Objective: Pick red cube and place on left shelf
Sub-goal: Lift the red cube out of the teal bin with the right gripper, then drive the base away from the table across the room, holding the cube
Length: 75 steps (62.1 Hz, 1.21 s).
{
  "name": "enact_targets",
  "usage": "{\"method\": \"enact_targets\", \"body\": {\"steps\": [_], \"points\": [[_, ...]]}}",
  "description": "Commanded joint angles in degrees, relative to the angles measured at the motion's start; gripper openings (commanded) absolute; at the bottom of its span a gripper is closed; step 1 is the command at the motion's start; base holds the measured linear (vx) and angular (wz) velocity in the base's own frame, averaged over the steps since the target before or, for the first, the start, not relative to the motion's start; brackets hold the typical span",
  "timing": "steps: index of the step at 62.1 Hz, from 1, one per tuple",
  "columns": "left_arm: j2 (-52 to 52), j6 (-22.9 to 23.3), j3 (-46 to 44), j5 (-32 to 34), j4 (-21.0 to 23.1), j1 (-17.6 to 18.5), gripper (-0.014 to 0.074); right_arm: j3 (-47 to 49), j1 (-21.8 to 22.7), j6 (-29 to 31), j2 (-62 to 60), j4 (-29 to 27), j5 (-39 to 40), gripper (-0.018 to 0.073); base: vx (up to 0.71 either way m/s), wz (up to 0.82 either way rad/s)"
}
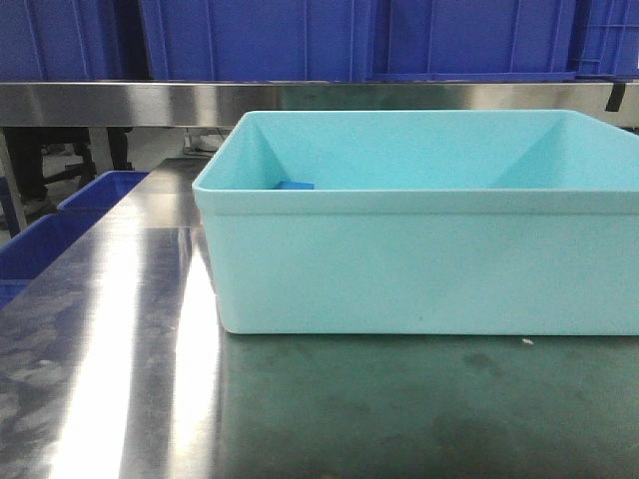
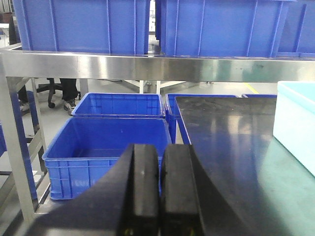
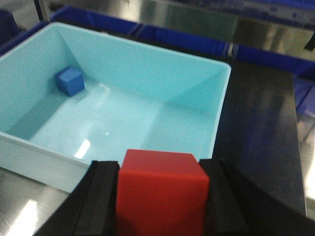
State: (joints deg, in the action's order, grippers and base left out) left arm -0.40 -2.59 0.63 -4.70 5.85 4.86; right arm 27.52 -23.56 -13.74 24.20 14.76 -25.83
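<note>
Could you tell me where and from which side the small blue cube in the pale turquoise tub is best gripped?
Come straight down from above, since the walls of the pale turquoise plastic tub block a sideways approach. Pinch the small blue cube across two opposite upright faces, preferably not the one facing the close wall beside it.

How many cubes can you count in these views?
2. A red cube is held in the right gripper; a blue cube lies inside the tub, near a corner. Its near wall may hide others.
</note>
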Motion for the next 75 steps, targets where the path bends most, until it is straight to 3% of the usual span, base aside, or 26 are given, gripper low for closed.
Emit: {"method": "enact_targets", "body": {"steps": [1,13,51,75], "points": [[-0.7,0.31,1.36,5.06,0.03,0.31,0.0102,-2.26,0.37,0.38,-8.42,1.66,6.73,0.0139,0.0,0.0],[-0.7,0.31,1.36,5.06,0.03,0.31,0.0102,-4.85,0.37,0.38,-16.84,1.66,5.58,0.0139,0.0,0.0],[-0.7,0.31,1.36,5.06,0.03,0.31,0.0102,-5.25,0.37,0.38,-16.79,1.95,5.63,0.0139,0.0,0.02],[-0.7,0.31,1.36,5.06,0.03,0.31,0.0102,-5.25,0.37,0.38,-16.79,1.95,5.63,0.0139,-0.05,0.45]]}}
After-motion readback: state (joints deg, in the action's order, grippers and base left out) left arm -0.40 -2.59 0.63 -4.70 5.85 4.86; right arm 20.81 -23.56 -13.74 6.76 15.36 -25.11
